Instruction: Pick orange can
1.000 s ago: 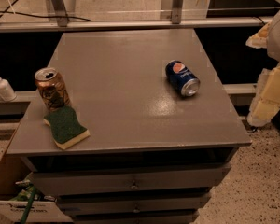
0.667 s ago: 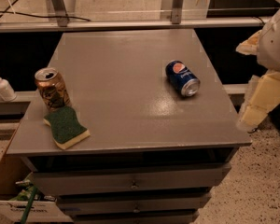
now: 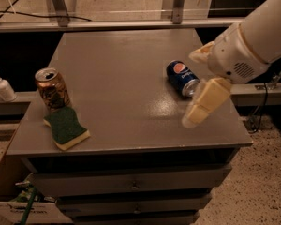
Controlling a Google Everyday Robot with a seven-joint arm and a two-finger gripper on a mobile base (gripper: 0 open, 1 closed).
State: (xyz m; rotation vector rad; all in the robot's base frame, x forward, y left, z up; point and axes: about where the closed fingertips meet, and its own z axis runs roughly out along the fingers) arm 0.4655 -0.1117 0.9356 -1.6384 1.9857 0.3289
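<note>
**Gripper (image 3: 193, 88): fingers spread, nothing held, right side of table**

Gripper: on a white arm (image 3: 253, 36) entering from the upper right. Two cream fingers (image 3: 205, 102) stand well apart, above the right part of the grey table (image 3: 122, 50), well apart from the orange can.

Orange can (image 3: 52, 88): upright near the table's left edge, silver top with pull-tab facing up.

Green sponge (image 3: 65, 128): yellow underside, flat, just in front of the orange can near the front-left corner. Contact with the can cannot be told.

Blue Pepsi can (image 3: 180, 76): lying on its side at the right of the table, seen between the two fingers.

Pump bottle (image 3: 2, 86): white, on a ledge left of the table.

Drawers (image 3: 131, 185): below the tabletop, shut.
</note>
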